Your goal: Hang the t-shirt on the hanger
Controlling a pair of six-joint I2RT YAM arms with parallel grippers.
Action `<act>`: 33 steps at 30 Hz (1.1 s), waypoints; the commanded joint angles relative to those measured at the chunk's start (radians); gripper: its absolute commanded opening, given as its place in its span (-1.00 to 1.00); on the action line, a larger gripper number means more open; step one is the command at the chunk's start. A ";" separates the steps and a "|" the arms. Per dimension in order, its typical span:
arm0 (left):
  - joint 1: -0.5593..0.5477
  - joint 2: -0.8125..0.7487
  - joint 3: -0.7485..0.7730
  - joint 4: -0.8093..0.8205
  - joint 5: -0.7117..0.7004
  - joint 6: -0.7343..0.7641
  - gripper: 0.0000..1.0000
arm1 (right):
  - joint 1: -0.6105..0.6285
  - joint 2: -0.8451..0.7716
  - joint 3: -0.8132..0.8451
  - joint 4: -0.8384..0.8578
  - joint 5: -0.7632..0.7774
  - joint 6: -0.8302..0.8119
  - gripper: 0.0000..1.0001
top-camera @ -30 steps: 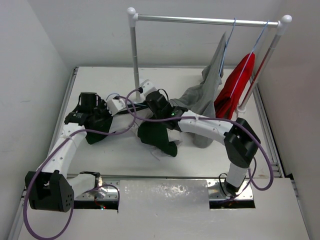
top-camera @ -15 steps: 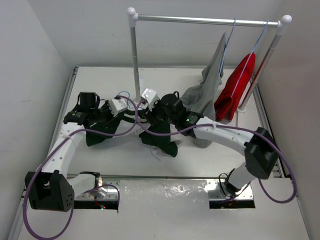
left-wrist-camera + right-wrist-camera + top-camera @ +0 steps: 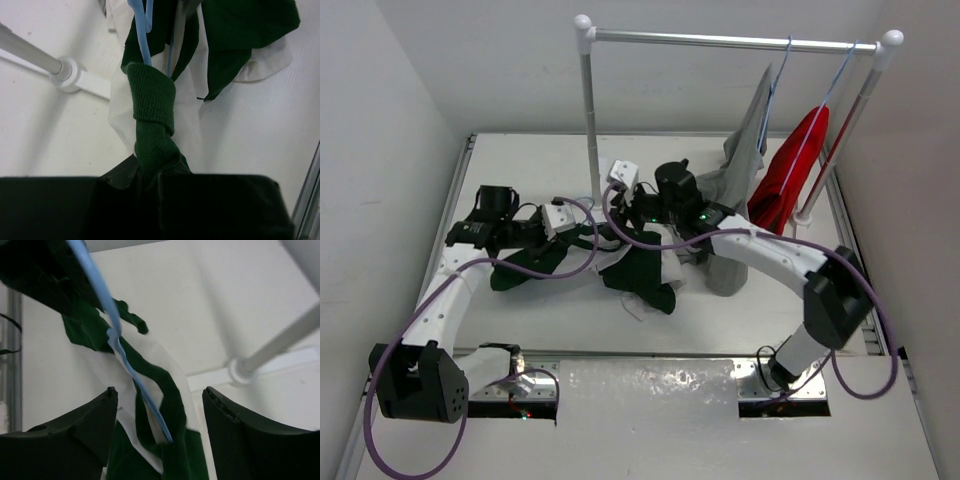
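left claw point(image 3: 152, 175) clamped on t-shirt point(image 3: 150, 100) collar, right claw point(image 3: 160, 392) spread wide, hanger point(image 3: 131, 371) between its tips, untouched

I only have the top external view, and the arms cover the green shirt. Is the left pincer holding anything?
Observer: Yes. The left wrist view shows the left pincer shut on a ribbed dark green band of the t-shirt.
Operator: And the right one?
Observer: The right pincer is open. In its wrist view the light-blue hanger runs down between the spread fingers, gripped by neither, and passes into the cloth.
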 commanded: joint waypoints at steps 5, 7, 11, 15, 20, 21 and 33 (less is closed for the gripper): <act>0.008 -0.027 0.065 -0.014 0.091 0.017 -1.00 | 0.008 0.134 0.107 0.056 -0.222 0.042 0.10; 0.014 -0.027 0.060 0.006 0.084 -0.003 -1.00 | 0.008 0.143 0.097 0.059 -0.214 0.045 -0.22; 0.039 -0.025 0.071 0.011 0.089 -0.026 -1.00 | 0.003 0.134 0.071 0.065 -0.145 0.062 -1.00; 0.117 -0.016 0.102 -0.014 0.077 -0.045 -1.00 | -0.021 0.045 -0.007 0.048 -0.084 0.082 -1.00; 0.247 0.004 0.158 -0.032 0.092 -0.037 -0.94 | -0.037 -0.138 -0.092 -0.019 0.020 0.073 -1.00; 0.261 0.010 0.174 -0.040 0.095 -0.032 -0.92 | -0.038 -0.162 -0.095 -0.053 0.037 0.067 -1.00; 0.327 0.030 0.319 -0.113 0.202 -0.029 0.36 | -0.038 -0.377 -0.066 -0.254 0.241 0.007 -1.00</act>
